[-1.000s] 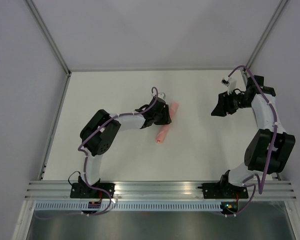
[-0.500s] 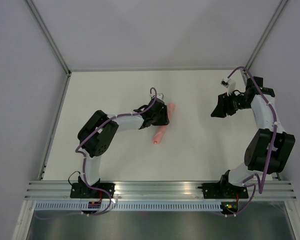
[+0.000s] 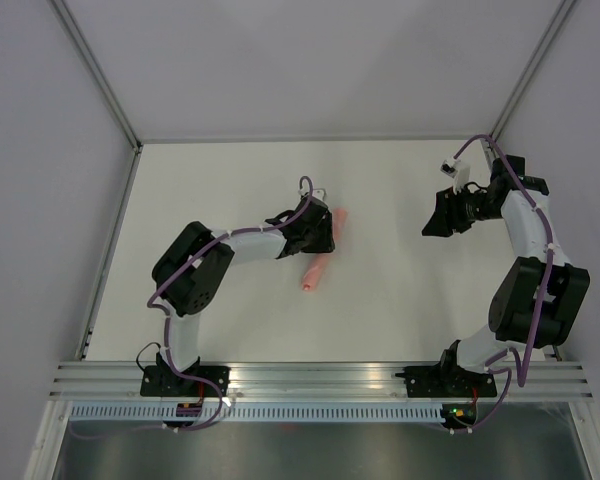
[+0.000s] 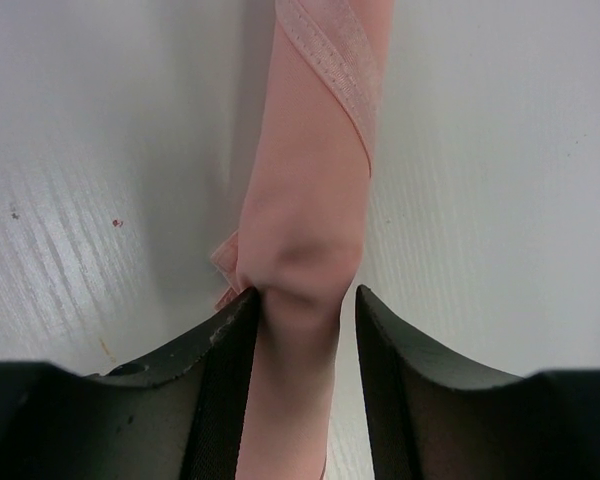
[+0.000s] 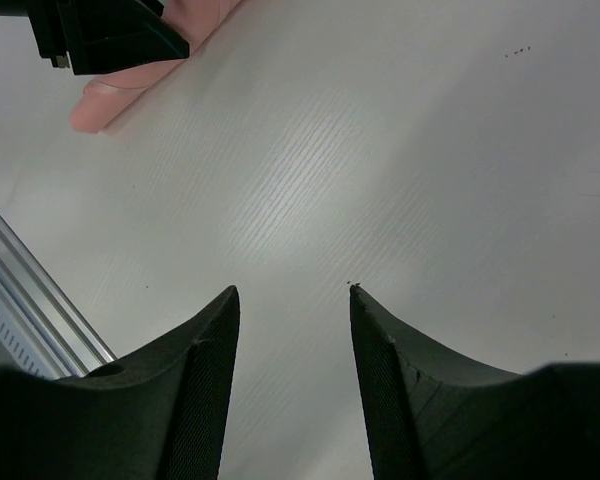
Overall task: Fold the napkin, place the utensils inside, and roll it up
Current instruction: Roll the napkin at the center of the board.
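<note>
The left wrist view shows what the overhead one hides: the left fingers [image 4: 225, 360] pinch the rolled napkin [image 4: 315, 180] at its waist. The cloth is dented between them, and its hemmed edge winds across the far part. From above, the roll lies slantwise near the middle of the tabletop [image 3: 210, 180], with both ends poking out past the left wrist. The right fingers [image 5: 205, 370] are spread over bare tabletop, well to the right of the roll. Their camera catches only one rounded end of it, at upper left.
</note>
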